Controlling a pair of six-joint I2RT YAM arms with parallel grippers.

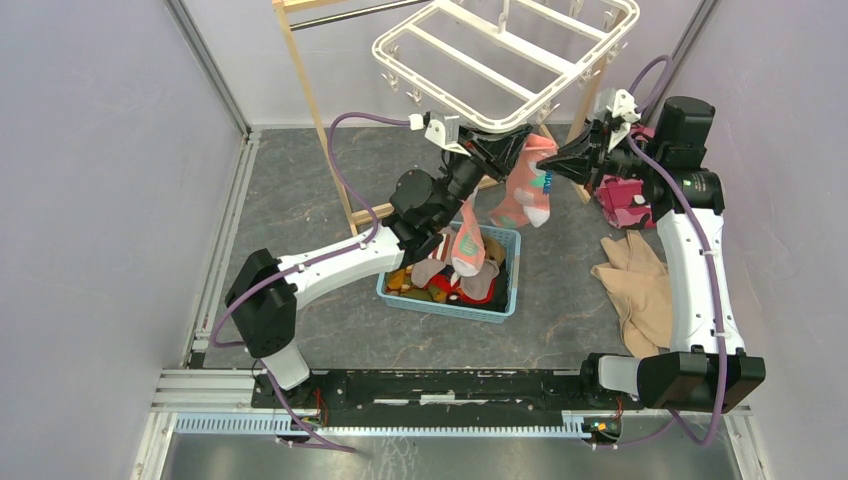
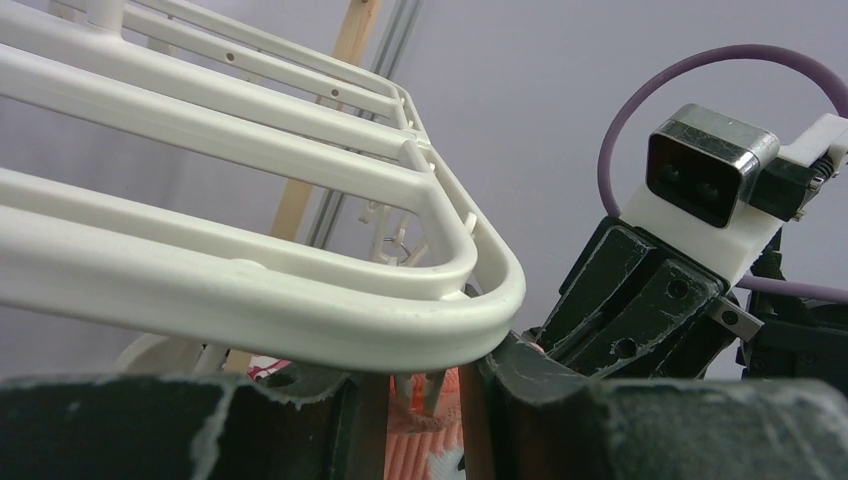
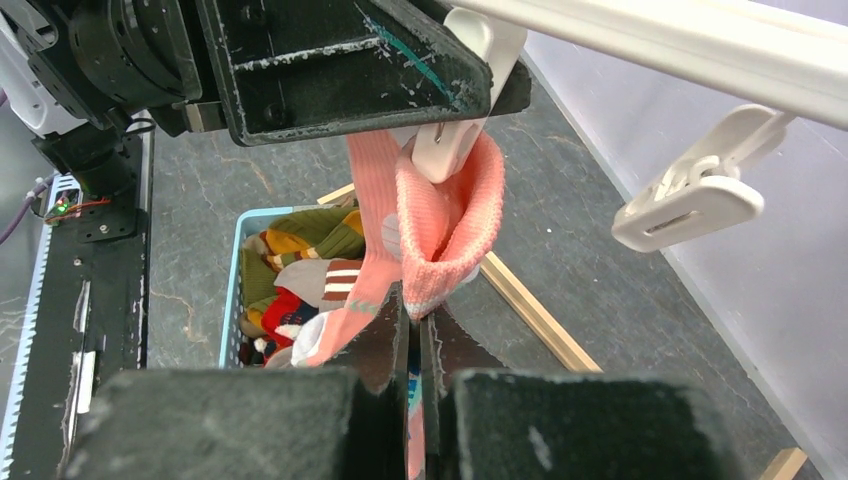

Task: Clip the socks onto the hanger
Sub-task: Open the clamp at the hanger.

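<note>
1. Salmon-pink sock (image 3: 440, 230) meets a white clip (image 3: 452, 140) cuff-first, seen best from the right wrist; the right gripper (image 3: 415, 320) pinches that cuff, jaws together.
2. From the left wrist we see the left gripper (image 2: 415, 400) astride the clip under a corner of the hanger (image 2: 300, 320); whether its jaws squeeze we cannot tell.
3. Overhead, the sock hangs cuff up, long axis downward, near a blue basket (image 1: 450, 308).
4. Dark stone-look table (image 1: 300, 180); pale lilac walls (image 1: 100, 150).
</note>
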